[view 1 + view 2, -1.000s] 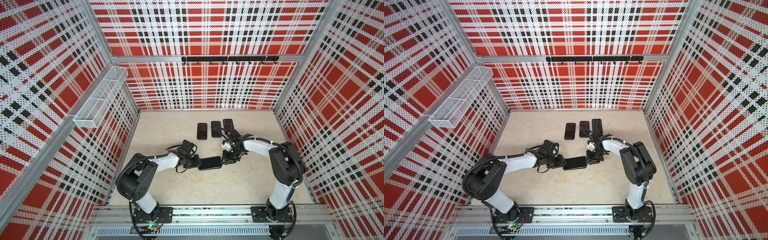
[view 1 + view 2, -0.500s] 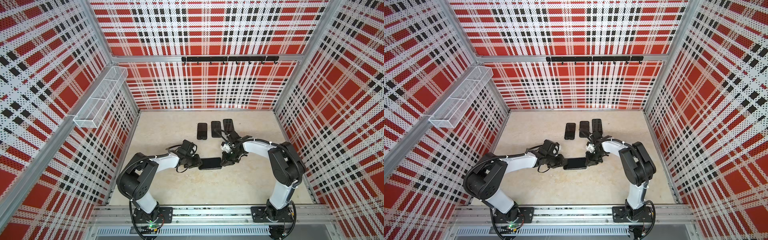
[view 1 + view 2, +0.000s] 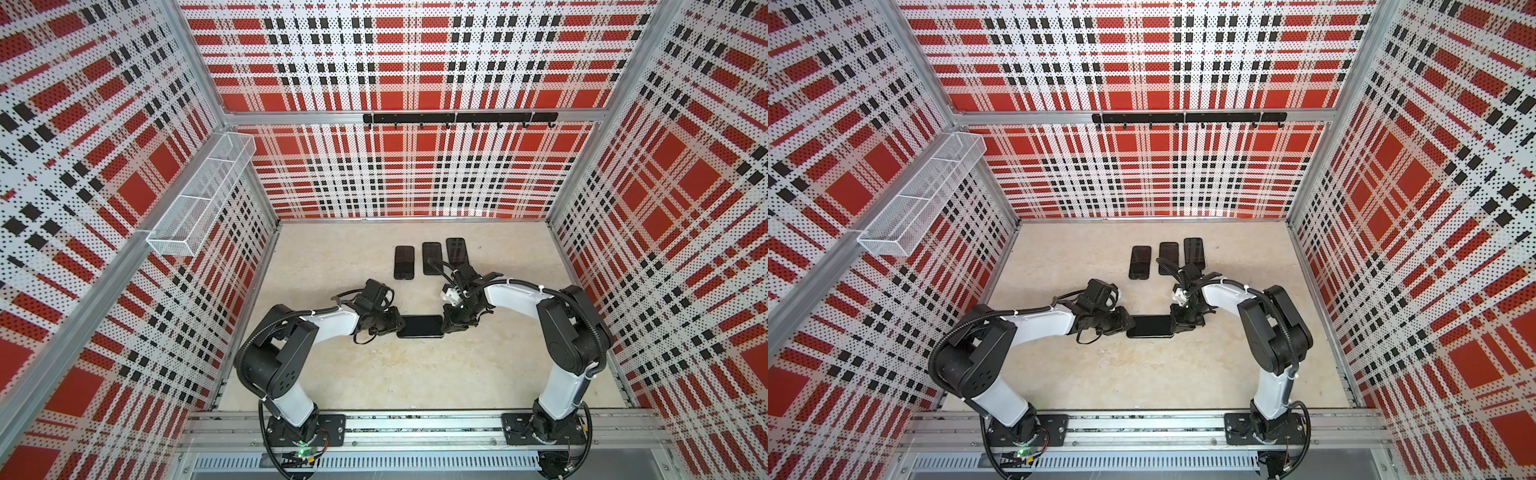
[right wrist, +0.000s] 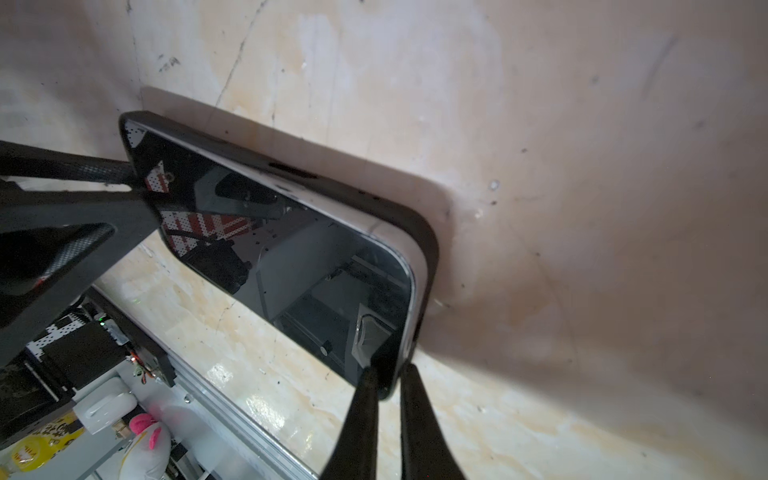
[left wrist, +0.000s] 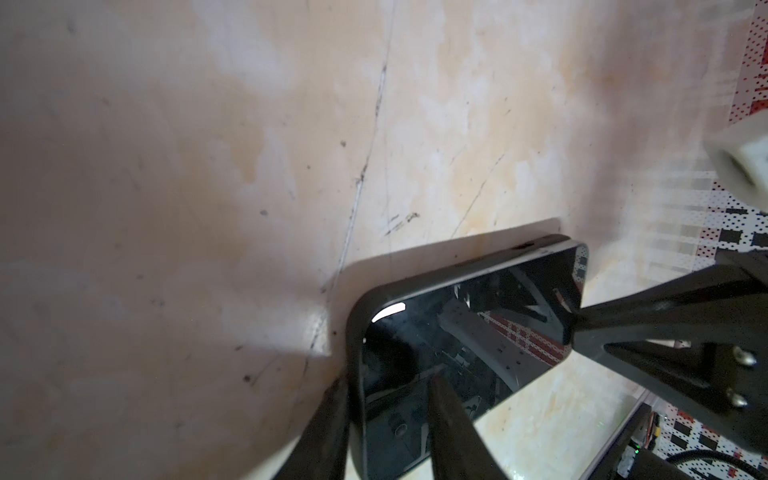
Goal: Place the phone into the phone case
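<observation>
A black-screened phone (image 3: 419, 326) (image 3: 1150, 326) lies level, low over the beige table, between my two grippers in both top views. It sits in a black phone case, whose rim (image 5: 353, 328) (image 4: 430, 249) wraps its end and long side. A strip of the phone's pale edge (image 4: 417, 266) shows above the rim. My left gripper (image 3: 397, 324) (image 5: 388, 386) is part open around the left end, one finger on the glass (image 5: 457, 332) and one behind the case. At the other end my right gripper (image 3: 446, 326) (image 4: 390, 374) is pinched on a corner of the phone.
Three more dark phones lie side by side at the back (image 3: 404, 262) (image 3: 432, 257) (image 3: 456, 251), just beyond the right arm. A white wire basket (image 3: 199, 199) hangs on the left wall. A black hook rail (image 3: 457, 118) runs along the back wall.
The phone has swung from a slight tilt to level between the grippers. The right gripper's jaws have narrowed onto its right end. The left gripper's hold has not changed.
</observation>
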You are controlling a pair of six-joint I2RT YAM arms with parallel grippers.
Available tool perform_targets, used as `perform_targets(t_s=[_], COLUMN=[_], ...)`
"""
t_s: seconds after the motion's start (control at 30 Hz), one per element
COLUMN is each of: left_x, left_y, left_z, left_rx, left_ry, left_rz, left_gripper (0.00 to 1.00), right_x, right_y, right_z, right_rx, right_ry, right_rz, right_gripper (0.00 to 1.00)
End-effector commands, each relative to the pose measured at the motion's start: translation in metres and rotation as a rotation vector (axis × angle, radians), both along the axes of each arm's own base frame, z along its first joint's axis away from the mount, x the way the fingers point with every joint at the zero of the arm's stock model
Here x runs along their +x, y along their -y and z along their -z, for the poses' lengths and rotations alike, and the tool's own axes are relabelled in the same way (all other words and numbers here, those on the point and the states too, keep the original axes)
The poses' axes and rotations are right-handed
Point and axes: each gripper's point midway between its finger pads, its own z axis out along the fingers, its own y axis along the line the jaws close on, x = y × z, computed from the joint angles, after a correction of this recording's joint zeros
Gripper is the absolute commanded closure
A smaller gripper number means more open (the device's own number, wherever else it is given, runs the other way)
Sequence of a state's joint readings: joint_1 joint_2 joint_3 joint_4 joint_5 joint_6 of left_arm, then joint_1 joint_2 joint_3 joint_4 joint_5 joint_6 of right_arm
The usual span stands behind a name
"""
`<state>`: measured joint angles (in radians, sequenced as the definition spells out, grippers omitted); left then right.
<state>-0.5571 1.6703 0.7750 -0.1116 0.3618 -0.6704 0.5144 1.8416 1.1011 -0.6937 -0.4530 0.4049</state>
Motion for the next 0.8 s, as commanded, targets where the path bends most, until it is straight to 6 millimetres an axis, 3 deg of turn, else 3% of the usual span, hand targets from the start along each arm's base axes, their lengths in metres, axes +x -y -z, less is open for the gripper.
perform_targets(t_s=[0.0,0.37,0.77], left_x=[-0.025,-0.025,-0.025], left_y=[0.018,0.019,0.02], left_z=[0.022,0.021,0.021], left_rx=[-0.026,-0.033,-0.041], left_ry=[-0.068,-0.069,-0.072], left_rz=[0.083,0.082,0.082], left_gripper=[0.65,0.66,0.66], right_x=[-0.064,-0.096,-0.104], right_y=[-0.002,0.017,0.036], right_z=[0.063,0.115,0.148], right_rx=[-0.124,-0.27,-0.381], right_ry=[-0.168,-0.204,-0.198], right_rz=[-0.122,-0.139,-0.135], right_gripper=[0.89,0.9,0.91])
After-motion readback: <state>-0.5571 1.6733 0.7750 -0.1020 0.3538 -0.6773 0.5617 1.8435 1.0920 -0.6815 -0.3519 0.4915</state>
